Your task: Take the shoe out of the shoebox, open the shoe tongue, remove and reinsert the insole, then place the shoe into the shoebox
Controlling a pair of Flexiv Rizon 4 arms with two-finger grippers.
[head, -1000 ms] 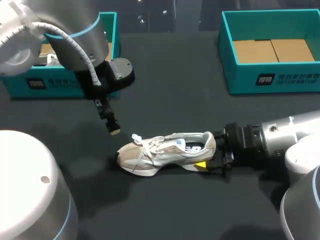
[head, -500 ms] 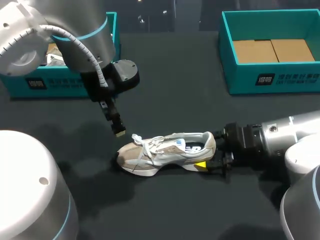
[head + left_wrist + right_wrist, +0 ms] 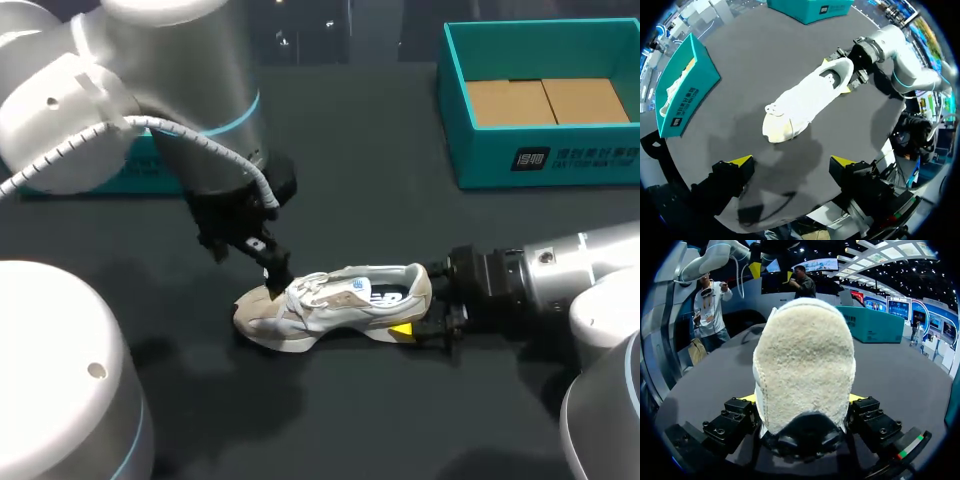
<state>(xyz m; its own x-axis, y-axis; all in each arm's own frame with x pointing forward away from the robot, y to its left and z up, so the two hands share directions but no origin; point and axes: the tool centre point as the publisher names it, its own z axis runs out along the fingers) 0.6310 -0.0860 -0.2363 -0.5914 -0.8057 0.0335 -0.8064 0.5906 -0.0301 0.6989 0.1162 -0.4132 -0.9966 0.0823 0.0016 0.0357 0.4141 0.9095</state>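
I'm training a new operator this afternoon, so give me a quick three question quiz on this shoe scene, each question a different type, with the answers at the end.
1. True or false: the left pincer is shut on the shoe.
2. Multiple choice: which part of the shoe does the right pincer hold? A toe, B heel, C laces.
3. Fill in: the shoe rests on the ___.

Key: 1 false, its fingers stand open; 2 B; 3 table.
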